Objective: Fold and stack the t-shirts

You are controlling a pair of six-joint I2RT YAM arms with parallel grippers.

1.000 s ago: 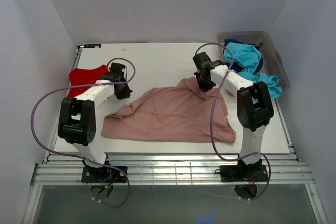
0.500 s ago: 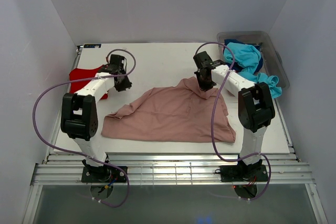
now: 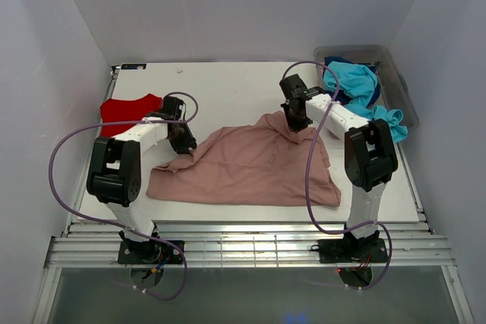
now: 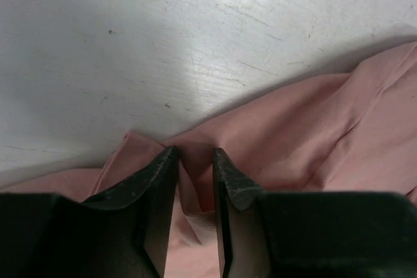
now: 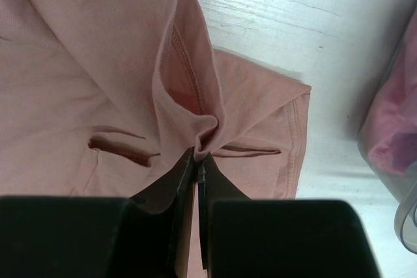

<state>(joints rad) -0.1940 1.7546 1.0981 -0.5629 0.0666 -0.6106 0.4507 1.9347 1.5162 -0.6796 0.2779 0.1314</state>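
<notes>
At the far left of the table (image 3: pixel 228 85) we note a red t-shirt (image 3: pixel 125 109), lying flat with its near edge hidden behind the left arm.

The left gripper (image 3: pixel 184 144) sits low on the left corner of the dusty-pink t-shirt (image 3: pixel 250 168). In the wrist view its jaws stand apart, and a small raised fold of pink cloth lies in the gap between them.

The dusty-pink t-shirt is spread over the middle of the table. It is wide along the near edge, narrows toward the far right, and is creased with long diagonal wrinkles.

At that far right peak the right gripper (image 3: pixel 296 121) is clamped tight on a bunched fold beside a stitched hem, with cloth puckering out from the closed tips.

Furthest right, a turquoise t-shirt (image 3: pixel 353 81) is heaped in the clear bin (image 3: pixel 402 89) and spills over its near rim.
</notes>
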